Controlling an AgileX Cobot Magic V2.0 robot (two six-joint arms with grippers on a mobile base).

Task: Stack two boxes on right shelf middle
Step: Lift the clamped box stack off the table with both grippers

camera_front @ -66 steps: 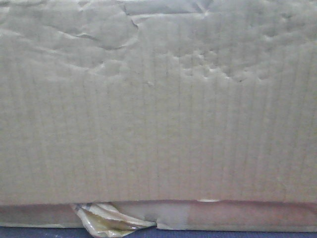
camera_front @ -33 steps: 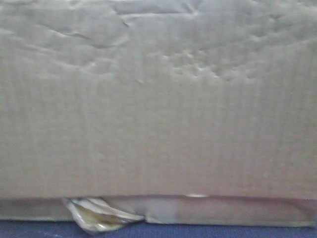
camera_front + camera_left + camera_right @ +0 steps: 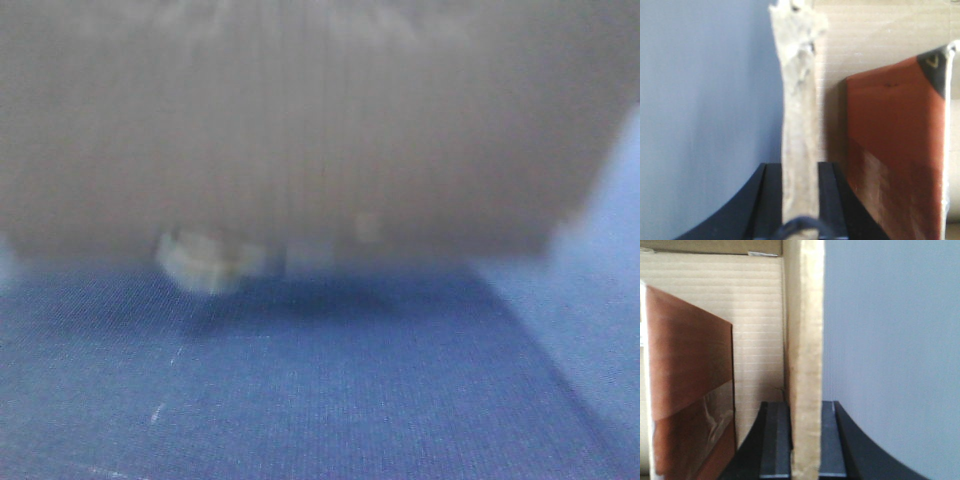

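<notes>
the box spanned both arms, long axis running gripper to gripper, seemingly just off the blue cloth. the left gripper was clamped on one end wall, the right gripper on the other, each wall upright between its jaws; no shelf was in view

We count one cardboard box in the front view, bearing one tape scrap. Grippers: two, the left gripper and the right gripper, each with two black fingers. Each wrist view shows one red-brown panel; we cannot tell whether they are the same item.
</notes>
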